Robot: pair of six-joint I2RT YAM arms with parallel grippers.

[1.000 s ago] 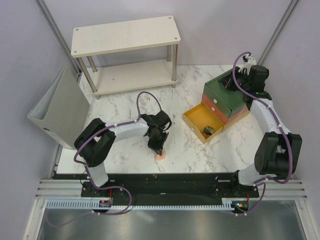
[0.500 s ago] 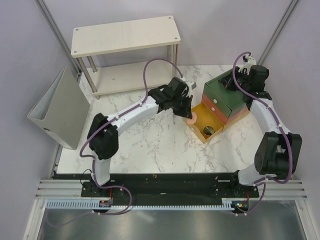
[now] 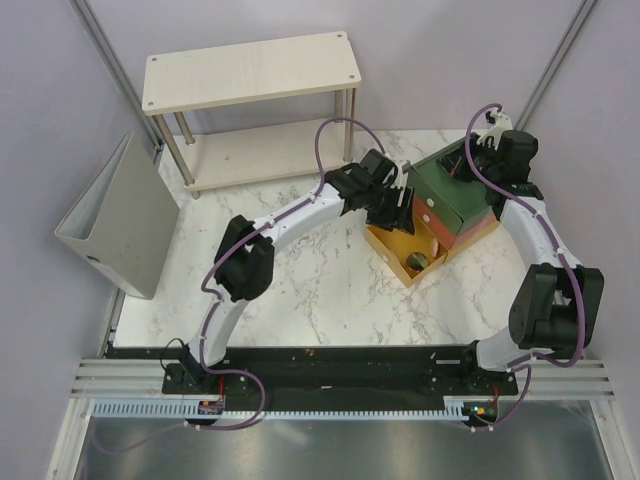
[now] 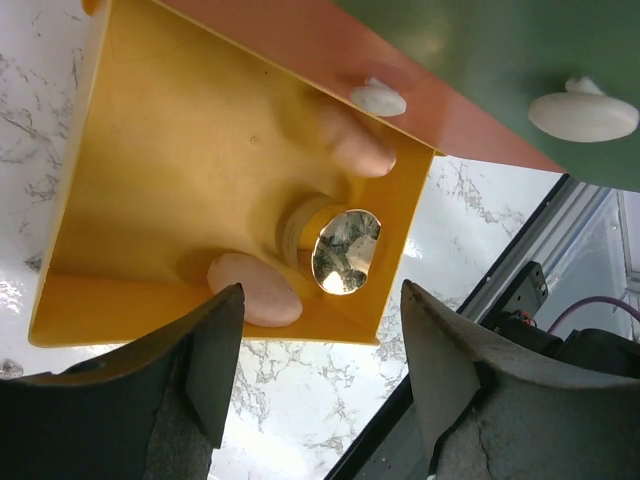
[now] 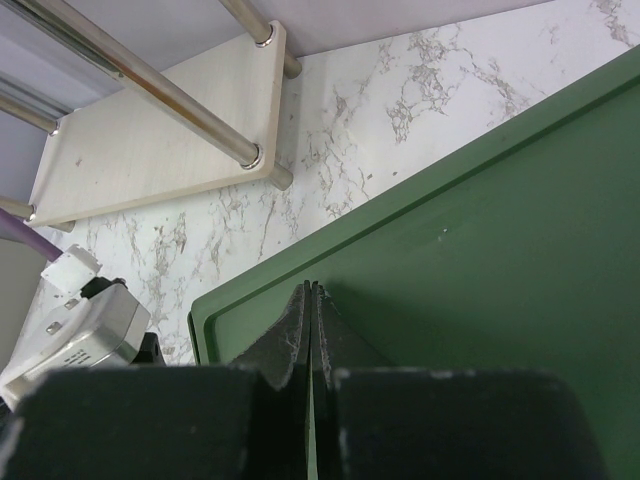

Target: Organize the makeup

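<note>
The yellow drawer [image 4: 180,150] of the drawer box stands pulled out. In it lie two peach-pink discs, one [image 4: 255,290] at the near wall and one [image 4: 355,145] at the back. A gold-rimmed round jar [image 4: 345,250] sits between them and also shows from above [image 3: 416,262]. My left gripper [image 4: 321,292] hovers open over the drawer [image 3: 385,243] with nothing between its fingers; in the top view one of the discs still shows beside the jar. My right gripper [image 5: 312,287] is shut, tips resting on the box's green top [image 5: 480,230]. No other makeup is in view.
The green-red-yellow drawer box [image 3: 455,190] stands at the right of the marble table [image 3: 300,290]. A pale two-tier shelf [image 3: 250,70] stands at the back, and its lower board [image 5: 150,140] shows in the right wrist view. A grey binder [image 3: 120,215] leans at the left edge.
My left arm carried a peach-pink disc from the front of the table to the yellow drawer and opened; the disc now lies in the drawer. The right arm has not moved.
</note>
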